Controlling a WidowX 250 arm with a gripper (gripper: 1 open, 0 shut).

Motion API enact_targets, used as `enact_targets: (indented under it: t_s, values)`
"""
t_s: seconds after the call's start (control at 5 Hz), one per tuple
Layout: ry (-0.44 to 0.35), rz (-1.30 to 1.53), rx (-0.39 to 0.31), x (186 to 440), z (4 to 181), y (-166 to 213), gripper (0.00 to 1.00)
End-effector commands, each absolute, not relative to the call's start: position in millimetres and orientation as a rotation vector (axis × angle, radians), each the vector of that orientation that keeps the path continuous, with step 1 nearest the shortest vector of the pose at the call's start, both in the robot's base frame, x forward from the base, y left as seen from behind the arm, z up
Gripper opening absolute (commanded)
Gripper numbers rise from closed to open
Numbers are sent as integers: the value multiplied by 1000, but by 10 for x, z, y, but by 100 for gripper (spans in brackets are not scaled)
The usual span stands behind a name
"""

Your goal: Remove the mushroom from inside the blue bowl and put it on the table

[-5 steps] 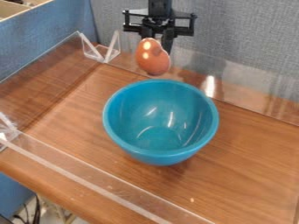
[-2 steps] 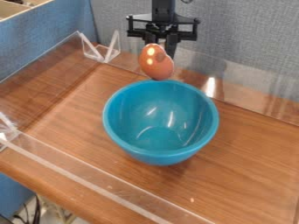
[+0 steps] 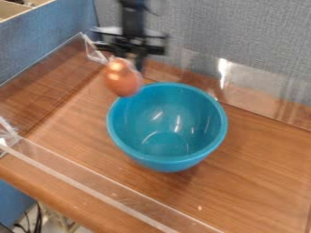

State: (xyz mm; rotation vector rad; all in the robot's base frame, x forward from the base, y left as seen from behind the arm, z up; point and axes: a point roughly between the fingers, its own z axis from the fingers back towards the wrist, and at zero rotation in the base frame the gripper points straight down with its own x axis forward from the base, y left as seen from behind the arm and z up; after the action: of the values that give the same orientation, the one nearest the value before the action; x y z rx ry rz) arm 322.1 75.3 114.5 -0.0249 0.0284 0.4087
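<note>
The large, round, glossy teal-blue plastic bowl (image 3: 166, 157) stands upright near the middle of the view, its smooth inside open to the camera. It holds nothing but soft highlights and shading. In the top left corner, at about eleven o'clock from the bowl, part of a pale tan tray or box (image 3: 15, 9) shows, cut off by the frame.

The bowl rests on a reddish-brown wood-grain surface (image 3: 261, 173), which is edged with low clear acrylic walls (image 3: 91, 186). Light glints off the wall beyond the bowl, toward one o'clock. Grey textured material (image 3: 243, 32) rises behind at twelve o'clock, and a blue textured panel (image 3: 49, 36) stands toward ten to eleven o'clock. At seven to eight o'clock, past the surface's edge, some dark cables (image 3: 36, 218) are visible in the bottom corner.

The small toy mushroom (image 3: 122, 77) is outside the bowl, raised at about eleven o'clock from the bowl's centre and close to its rim in the view. Its rounded orange-brown cap faces the camera, with a paler patch on it, and it looks blurred; the stem cannot be made out. The black tool (image 3: 126, 56) is closed on the mushroom, gripping it from above and behind, and is blurred too.
</note>
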Motion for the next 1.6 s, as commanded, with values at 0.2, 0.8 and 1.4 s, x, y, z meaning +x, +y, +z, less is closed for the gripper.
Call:
enact_targets:
  t_s: [0.2,0.8,1.4]
  values:
    - [22,475,3,2862,1011,1418,0]
    - [62,383,21,2836,718,1192,0]
    - [83,410,11,2866,617,1196,0]
